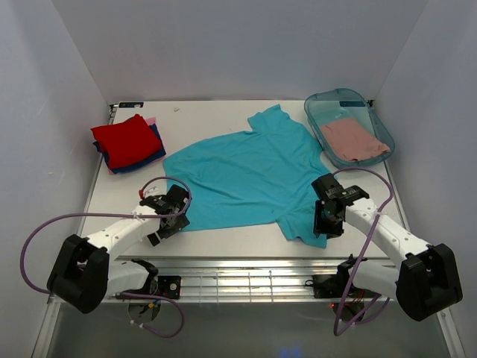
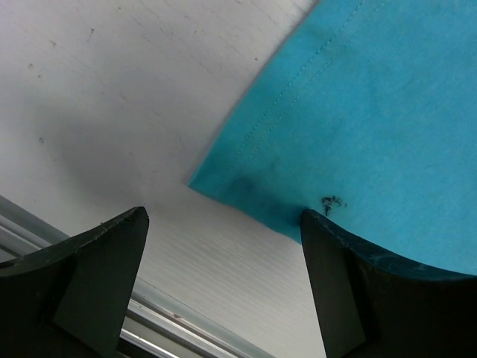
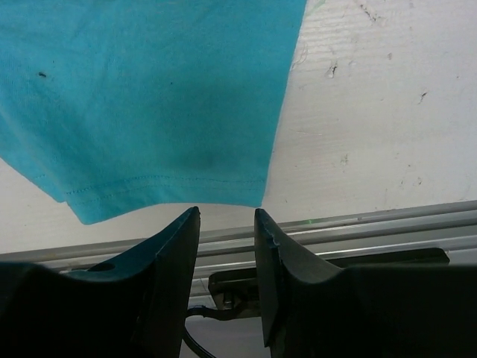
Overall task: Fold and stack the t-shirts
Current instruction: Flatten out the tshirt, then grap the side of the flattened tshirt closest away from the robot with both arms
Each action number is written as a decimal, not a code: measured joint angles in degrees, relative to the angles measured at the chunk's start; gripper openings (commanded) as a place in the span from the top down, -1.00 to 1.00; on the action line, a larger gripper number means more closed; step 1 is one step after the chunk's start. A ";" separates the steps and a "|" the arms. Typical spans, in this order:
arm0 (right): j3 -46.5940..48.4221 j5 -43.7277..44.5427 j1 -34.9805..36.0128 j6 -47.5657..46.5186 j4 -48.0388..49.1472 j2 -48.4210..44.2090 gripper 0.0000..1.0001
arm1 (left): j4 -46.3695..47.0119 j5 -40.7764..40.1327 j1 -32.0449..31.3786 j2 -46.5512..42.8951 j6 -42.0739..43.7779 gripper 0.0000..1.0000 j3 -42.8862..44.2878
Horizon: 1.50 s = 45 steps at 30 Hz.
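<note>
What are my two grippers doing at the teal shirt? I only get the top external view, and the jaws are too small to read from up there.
Observer: The left gripper is wide open, and a corner of the teal t-shirt lies between its fingers.
Operator: And the right one?
Observer: The right gripper has its jaws a narrow gap apart with nothing between them. The shirt's stitched hem lies just beyond the fingertips.
Operator: Anything on the cloth I should know about?
Observer: There is a small dark mark on it, close to one finger of the left gripper.
</note>
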 measured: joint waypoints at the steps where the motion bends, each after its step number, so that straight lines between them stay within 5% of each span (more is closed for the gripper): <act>1: -0.46 -0.17 0.00 0.04 0.26 0.00 0.19 | 0.04 0.07 0.00 0.04 -0.42 -0.87 -0.13; 8: -2.29 -0.68 0.00 0.85 1.46 0.04 0.21 | 0.48 -0.17 0.00 0.74 -1.11 -0.86 0.15; 17: -2.64 -0.52 0.00 1.55 1.79 0.42 0.18 | 2.84 -0.79 0.87 2.29 -2.71 -0.35 0.42; 30: -4.33 -0.59 0.00 3.21 3.39 8.63 -0.01 | 4.70 -0.66 0.96 3.21 -2.01 -0.15 0.87; 33: -3.78 -0.94 0.00 3.02 3.50 9.86 0.26 | 4.96 -0.66 1.01 3.21 -1.68 -0.11 0.87; 34: -3.56 -1.31 0.00 2.97 3.69 10.36 0.61 | 4.98 -0.66 1.03 3.21 -1.64 -0.10 0.87; 36: -3.21 -2.10 0.20 2.82 4.35 11.19 0.84 | 5.03 -0.68 1.05 3.19 -1.42 -0.09 0.87; 45: -3.08 -0.07 1.36 3.78 3.63 8.26 0.85 | 3.82 -0.48 1.14 1.11 -0.24 -0.01 0.87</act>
